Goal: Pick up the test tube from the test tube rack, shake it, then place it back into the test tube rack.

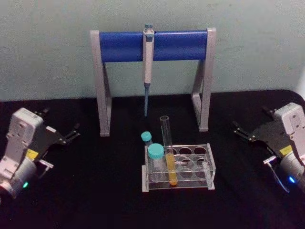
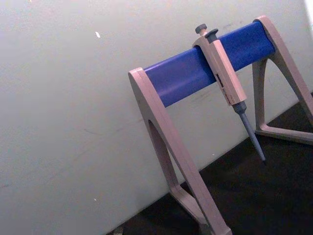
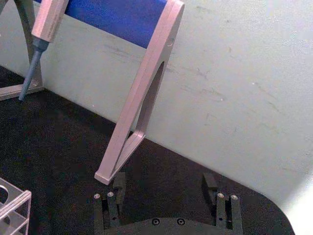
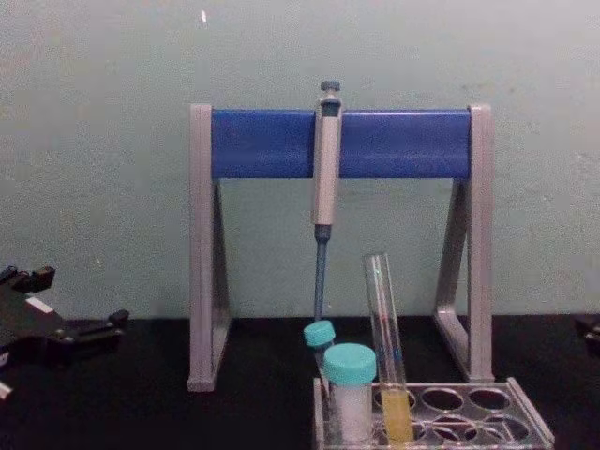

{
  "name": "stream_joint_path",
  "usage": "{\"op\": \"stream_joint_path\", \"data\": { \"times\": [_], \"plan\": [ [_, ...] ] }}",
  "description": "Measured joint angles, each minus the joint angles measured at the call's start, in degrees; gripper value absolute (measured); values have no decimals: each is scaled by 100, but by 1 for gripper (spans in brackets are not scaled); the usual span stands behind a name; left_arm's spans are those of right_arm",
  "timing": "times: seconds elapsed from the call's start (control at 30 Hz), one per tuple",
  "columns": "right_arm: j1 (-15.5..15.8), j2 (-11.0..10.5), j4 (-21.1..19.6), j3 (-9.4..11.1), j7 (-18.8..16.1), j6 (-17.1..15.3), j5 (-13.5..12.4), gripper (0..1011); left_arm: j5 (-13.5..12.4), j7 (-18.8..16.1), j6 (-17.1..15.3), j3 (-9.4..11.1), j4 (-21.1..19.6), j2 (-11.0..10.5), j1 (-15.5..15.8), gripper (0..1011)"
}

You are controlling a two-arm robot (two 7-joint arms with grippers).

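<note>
Yellow-orange liquid fills the bottom part of the tube. The tube stands in the rack and leans a little. It sits in a hole just beside a big vial with a teal cap. A small vial with a teal cap stands behind the big one, at the back left corner of the rack. The other holes to the right look bare. The rack sits in the middle of the black table. Behind it stands a grey and blue stand, close to the pale wall. A pipette hangs from the blue bar with its tip pointing down, above the table. The left gripper rests low on the left side of the table, well apart from the rack. Its fingers are spread and hold nothing. The right gripper rests low on the right side, also well apart from the rack. The right wrist view shows its two fingers spread wide, with only table between them. Both grippers point in toward the middle.
</note>
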State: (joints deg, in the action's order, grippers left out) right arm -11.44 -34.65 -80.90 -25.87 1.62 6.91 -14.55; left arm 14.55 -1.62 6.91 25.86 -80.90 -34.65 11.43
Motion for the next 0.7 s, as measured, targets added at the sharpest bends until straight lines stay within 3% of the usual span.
{"op": "stream_joint_path", "data": {
  "times": [0.7],
  "plan": [
    [1, 0, 0, 0, 0, 0, 0, 1000, 0, 0, 0, 0, 0, 0, 0, 1001]
  ]
}}
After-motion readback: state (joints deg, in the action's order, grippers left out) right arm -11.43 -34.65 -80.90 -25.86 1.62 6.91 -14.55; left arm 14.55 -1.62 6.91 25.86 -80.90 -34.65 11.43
